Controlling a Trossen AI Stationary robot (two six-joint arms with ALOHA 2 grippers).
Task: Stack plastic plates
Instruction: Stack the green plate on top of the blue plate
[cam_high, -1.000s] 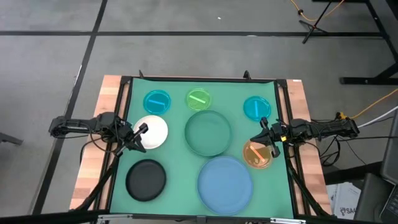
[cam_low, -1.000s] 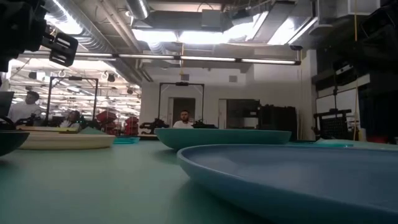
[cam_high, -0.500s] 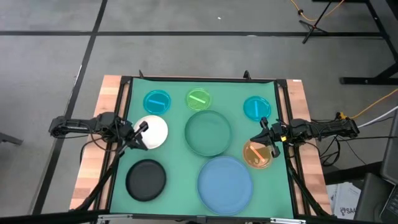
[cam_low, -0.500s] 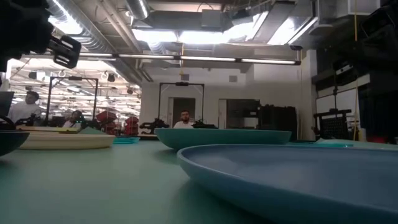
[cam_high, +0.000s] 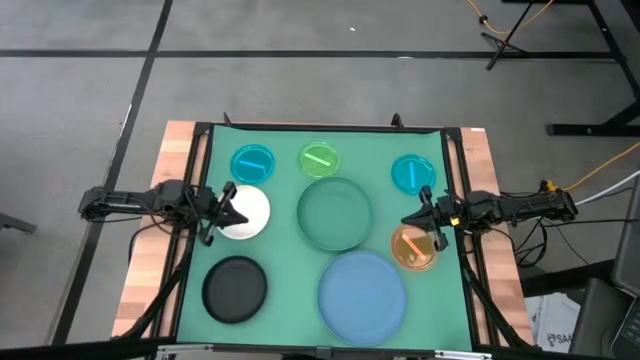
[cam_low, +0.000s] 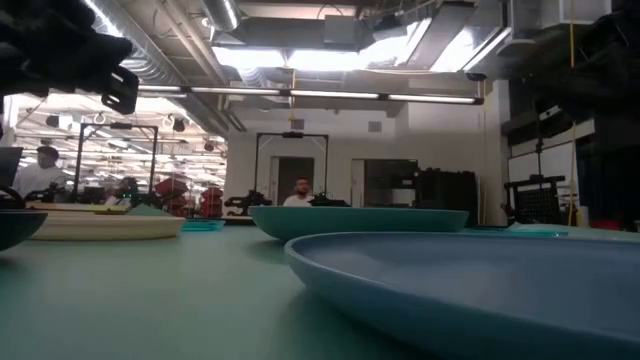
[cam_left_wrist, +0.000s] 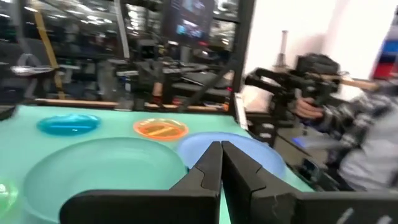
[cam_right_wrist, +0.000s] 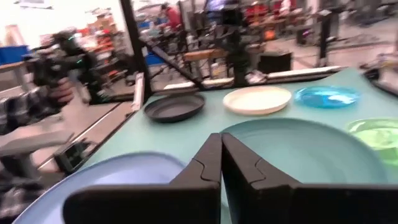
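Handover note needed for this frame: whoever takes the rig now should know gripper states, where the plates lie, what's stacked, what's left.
Left gripper: shut, empty, over the medium white plastic plate.
Right gripper: shut, empty, beside the small translucent orange plate.
Plates all lie singly on the green mat: large teal-green plate at centre, large light-blue plate nearer the front, medium black plate front left; along the back, small blue plate, small green plate, second small blue plate.
Done: nothing stacked.
Left: all the stacking.

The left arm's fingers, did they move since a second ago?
Yes. In the high view the left gripper has swung toward the table's far edge, now pointing across the white plate instead of angling at its near rim.
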